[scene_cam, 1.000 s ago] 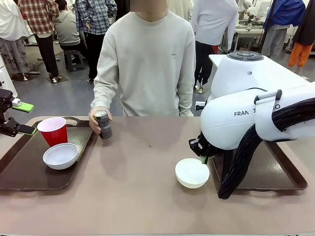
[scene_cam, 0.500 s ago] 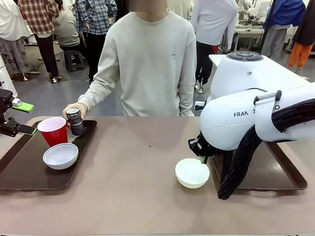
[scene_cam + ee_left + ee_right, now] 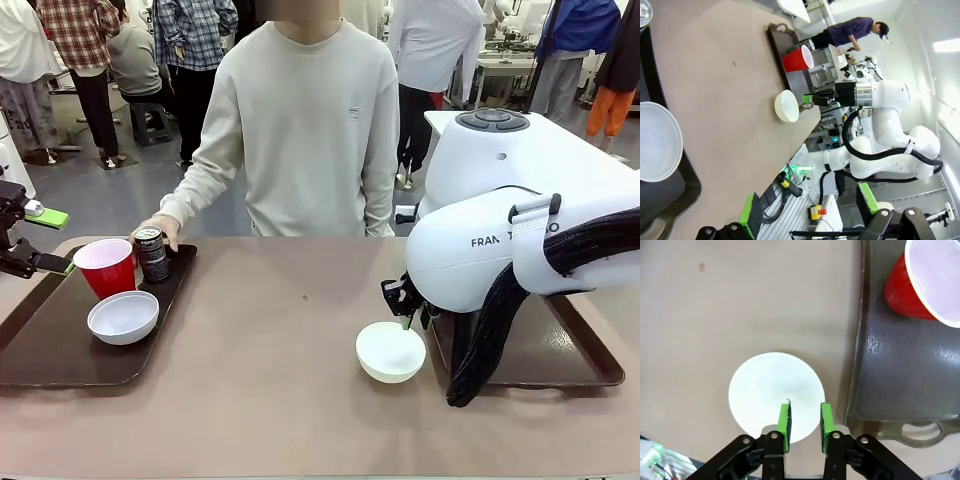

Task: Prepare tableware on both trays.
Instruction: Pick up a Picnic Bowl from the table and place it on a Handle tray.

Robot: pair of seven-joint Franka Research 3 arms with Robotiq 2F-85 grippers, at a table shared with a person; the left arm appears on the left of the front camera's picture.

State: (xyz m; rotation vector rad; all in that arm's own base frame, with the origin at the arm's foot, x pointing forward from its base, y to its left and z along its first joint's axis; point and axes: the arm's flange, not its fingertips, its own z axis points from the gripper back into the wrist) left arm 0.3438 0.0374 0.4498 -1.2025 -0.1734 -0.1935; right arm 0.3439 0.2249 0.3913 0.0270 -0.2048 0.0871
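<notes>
Nearest the camera in the front view, a white bowl sits on the tan surface, just left of the right tray and not on it. The right end effector hangs over the bowl's far rim, its white arm bent down from the picture's right side and hiding much of that tray. In the right wrist view the two green-padded fingers point straight down with a narrow gap between them (parted, gripping nothing), their tips over the bowl's rim; whether a pad touches the rim cannot be told. Beside the bowl there, a red cup stands on the right tray, near its far end.

On the left tray a second white bowl lies in front of another red cup, the two close together. Just right of that cup stands a dark can with a silver top, upright on the tray's far corner. The person's hand is curled behind the can, arm stretched down and across from the far side of the surface.

The left end effector hovers at the picture's left edge, beside the tray's far left corner, its fingers spread wide and empty. In the left wrist view its green pads stand well apart at the bottom edge.
</notes>
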